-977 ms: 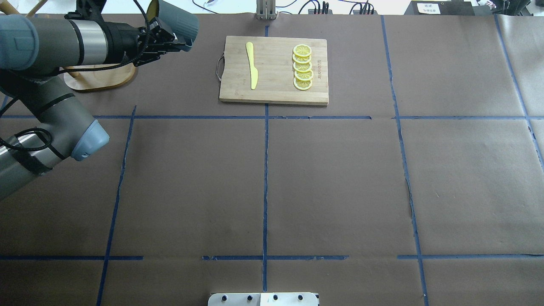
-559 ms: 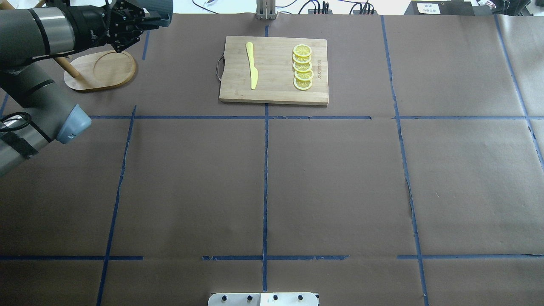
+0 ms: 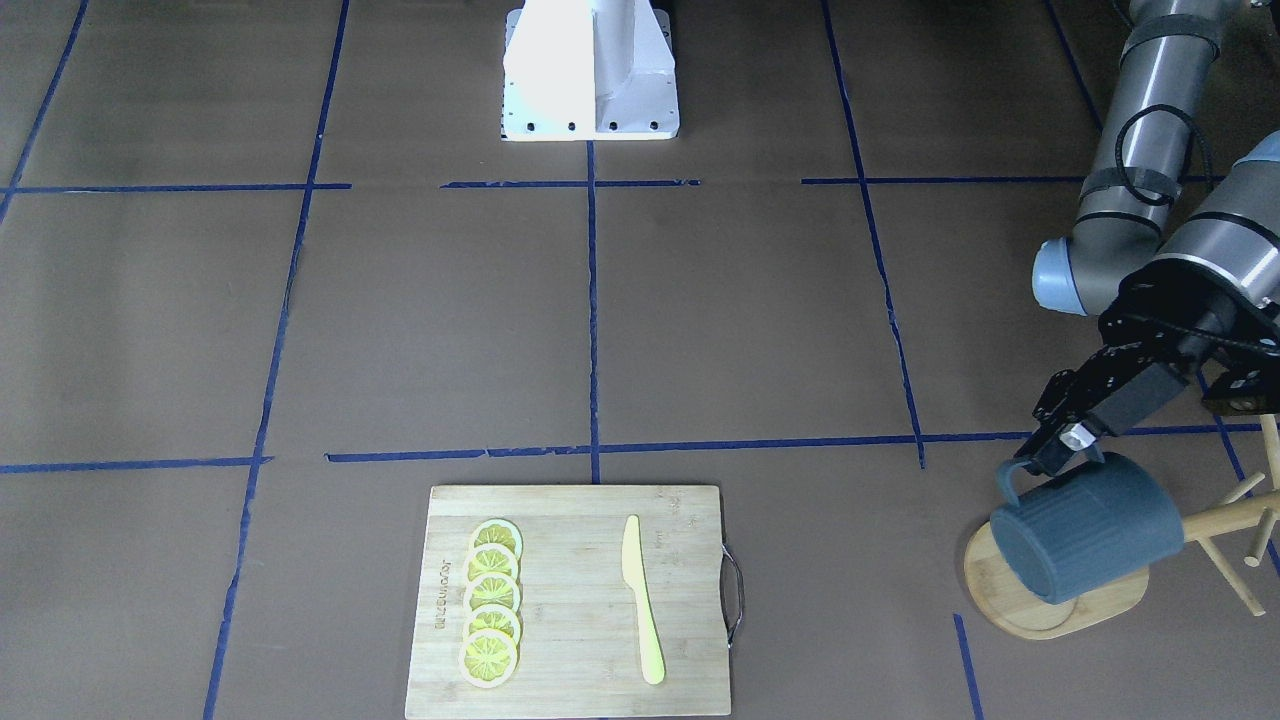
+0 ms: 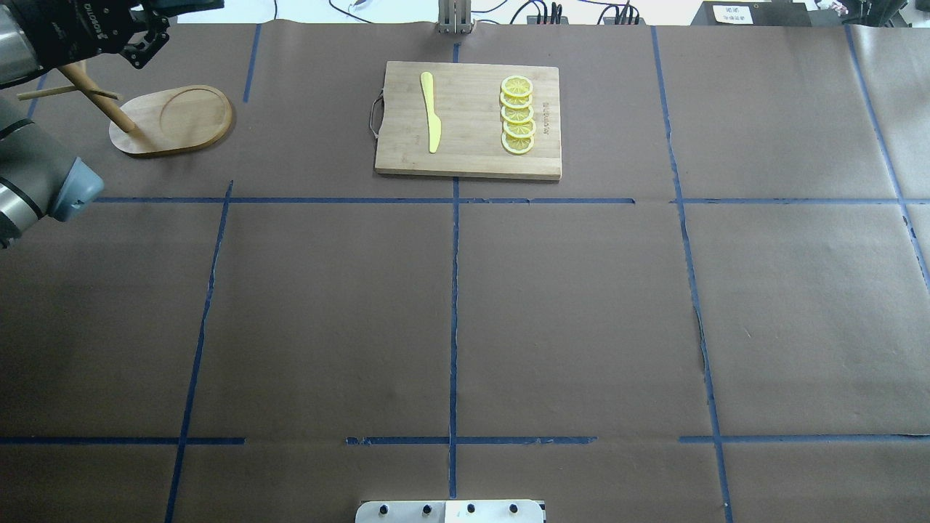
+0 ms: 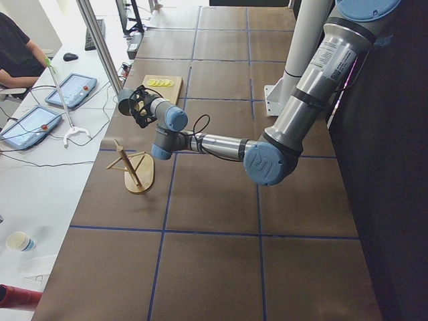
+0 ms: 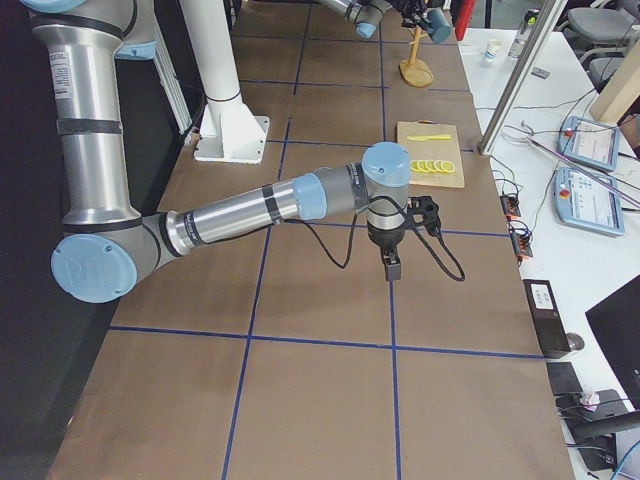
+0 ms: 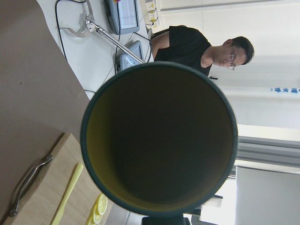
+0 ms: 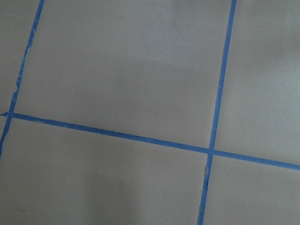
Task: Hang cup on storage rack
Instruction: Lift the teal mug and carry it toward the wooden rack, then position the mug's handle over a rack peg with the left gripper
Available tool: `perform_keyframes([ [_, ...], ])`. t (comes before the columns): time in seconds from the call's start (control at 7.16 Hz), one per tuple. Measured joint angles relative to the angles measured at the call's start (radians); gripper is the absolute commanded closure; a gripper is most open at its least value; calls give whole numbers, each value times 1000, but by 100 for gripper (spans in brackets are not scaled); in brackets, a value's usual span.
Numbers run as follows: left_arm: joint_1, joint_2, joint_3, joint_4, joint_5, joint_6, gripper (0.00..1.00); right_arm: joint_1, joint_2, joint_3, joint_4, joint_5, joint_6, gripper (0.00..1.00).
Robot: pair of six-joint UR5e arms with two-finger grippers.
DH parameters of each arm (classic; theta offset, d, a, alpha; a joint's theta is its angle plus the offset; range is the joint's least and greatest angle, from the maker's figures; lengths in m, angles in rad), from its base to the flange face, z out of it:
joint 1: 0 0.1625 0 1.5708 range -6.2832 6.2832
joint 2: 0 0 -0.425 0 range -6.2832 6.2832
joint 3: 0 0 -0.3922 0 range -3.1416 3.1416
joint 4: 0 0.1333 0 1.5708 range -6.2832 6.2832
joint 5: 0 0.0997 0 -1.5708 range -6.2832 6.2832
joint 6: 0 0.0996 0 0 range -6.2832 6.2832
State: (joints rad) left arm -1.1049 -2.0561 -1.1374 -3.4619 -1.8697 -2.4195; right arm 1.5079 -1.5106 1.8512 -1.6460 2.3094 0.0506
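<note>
The dark blue-grey ribbed cup (image 3: 1085,525) lies on its side in the air, mouth toward the rack's pegs, base toward the cutting board. My left gripper (image 3: 1066,446) is shut on the cup at the handle side and holds it above the storage rack's base (image 3: 1040,610). The rack's pole and slanted pegs (image 3: 1225,520) stick out just beyond the cup's mouth. The middle of the left wrist view is filled by the cup's dark inside (image 7: 159,140). In the overhead view the rack (image 4: 174,120) stands at the far left. My right gripper (image 6: 392,268) hangs over bare table; I cannot tell whether it is open.
A wooden cutting board (image 4: 468,120) holds a yellow knife (image 4: 431,112) and several lemon slices (image 4: 517,115) at the far middle of the table. A person (image 7: 201,44) sits beyond the far edge, with tablets (image 5: 70,90) on the side table.
My left arm has swung left and toward the far edge with the cup. The cup has left the overhead view's top edge, and the rack's base now shows uncovered.
</note>
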Motion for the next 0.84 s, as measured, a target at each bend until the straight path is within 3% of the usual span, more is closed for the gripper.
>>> perform_keyframes([
  [0.42,-44,3,106,-149,92,-183,100,0,7,1,0,-2,0,0],
  [0.84,-55,-4,190,-179,159,-227,100,0,7,3,1,-3,0,0],
])
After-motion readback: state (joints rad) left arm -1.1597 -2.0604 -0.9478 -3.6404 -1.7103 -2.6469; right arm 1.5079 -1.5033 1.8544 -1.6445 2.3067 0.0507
